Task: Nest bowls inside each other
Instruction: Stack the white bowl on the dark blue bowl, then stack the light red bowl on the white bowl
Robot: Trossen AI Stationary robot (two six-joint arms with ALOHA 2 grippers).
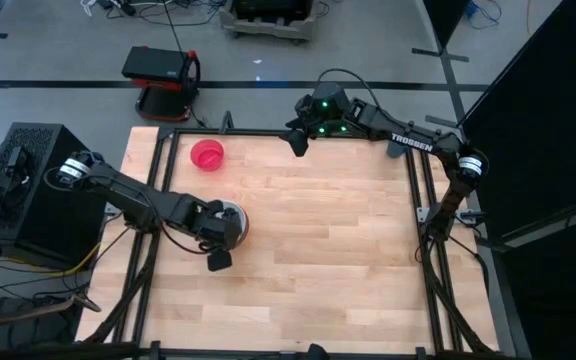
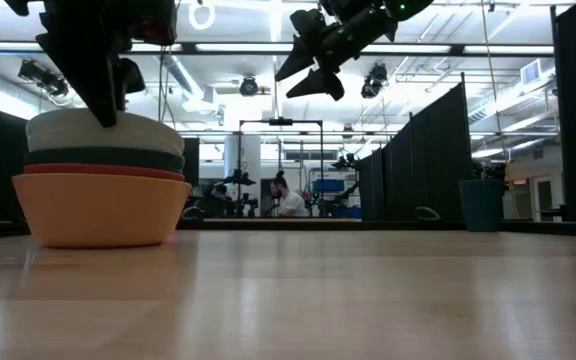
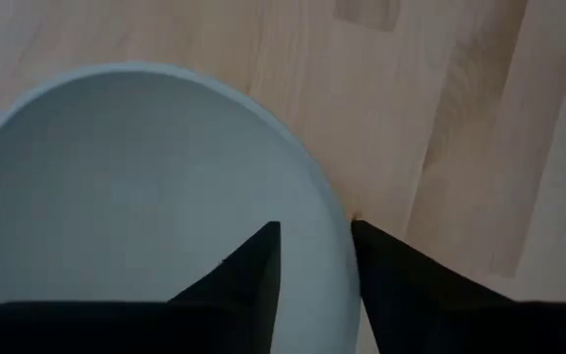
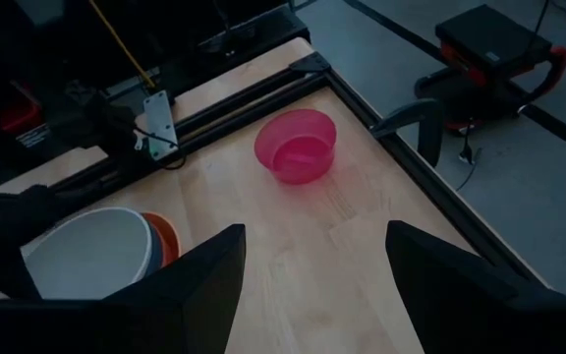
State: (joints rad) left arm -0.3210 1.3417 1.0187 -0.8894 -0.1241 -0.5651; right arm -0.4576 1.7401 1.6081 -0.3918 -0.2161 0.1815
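While the left gripper [image 1: 218,240] straddles the rim of the pale white round plastic bowl [image 3: 136,187], one finger inside and one outside with a gap either side, its hold looks loosened rather than clamped. That white bowl tops a stack [image 2: 103,180] of four nested bowls on the wooden desk [image 1: 318,250]: white, then teal-blue [image 2: 103,158], then red [image 2: 103,171], with the plain orange bowl [image 2: 103,208] at the bottom. One bowl is left out, the smaller pink round plastic bowl [image 1: 207,154], standing alone beyond the stack toward the desk's far edge. Farther off, the right gripper [image 1: 297,140] hangs above that far edge, fingers spread and empty. Judged from above, the pink bowl lies behind and a little left of the stack, so the left arm seems closer. Count: five bowls, four nested, one loose.
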